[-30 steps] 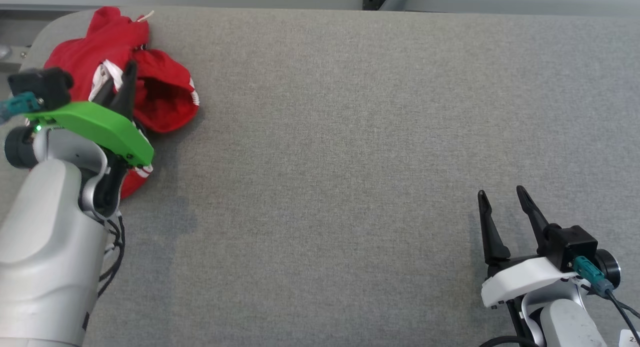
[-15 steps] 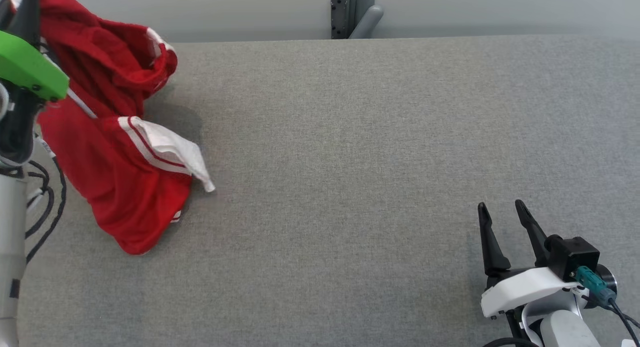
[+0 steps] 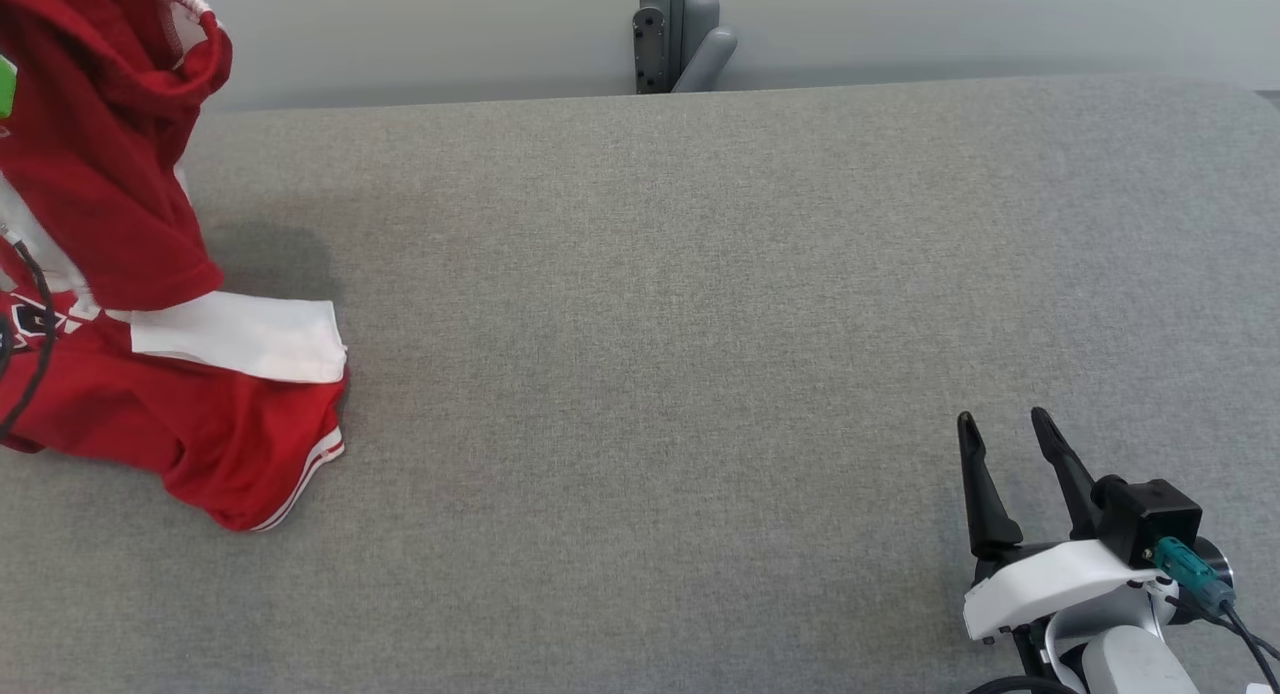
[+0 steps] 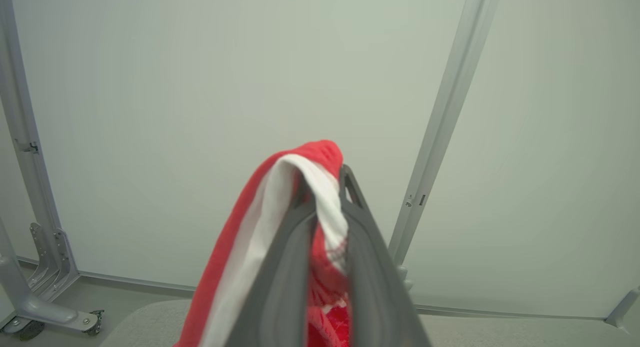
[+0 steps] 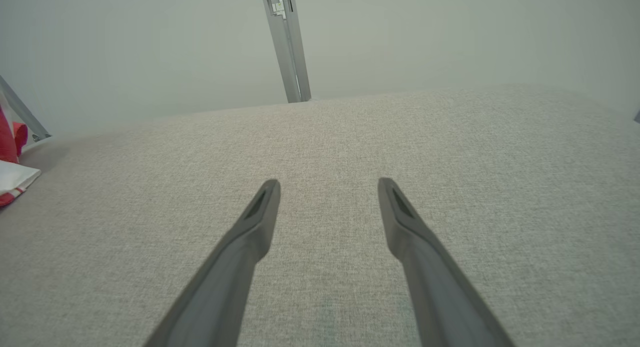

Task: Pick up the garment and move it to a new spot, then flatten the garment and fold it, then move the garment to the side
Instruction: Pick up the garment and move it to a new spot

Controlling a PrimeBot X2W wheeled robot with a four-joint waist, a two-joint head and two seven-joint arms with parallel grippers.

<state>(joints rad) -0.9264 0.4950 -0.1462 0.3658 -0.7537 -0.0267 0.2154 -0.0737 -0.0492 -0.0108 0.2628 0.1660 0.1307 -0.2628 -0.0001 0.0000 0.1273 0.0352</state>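
Garment (image 3: 110, 174) has risen, grasped by left hand (image 4: 325, 187), over grey table (image 3: 700, 374) before pale wall (image 3: 950, 24); right hand (image 3: 1002, 417) released.

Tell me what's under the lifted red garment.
Grey table: the red garment, gripped by the left pincer, seems to rest its lower end there. The patch beneath is covered.

Grey fabric table (image 3: 700, 374), pale wall panels (image 4: 200, 87) w/ metal posts (image 5: 287, 47).
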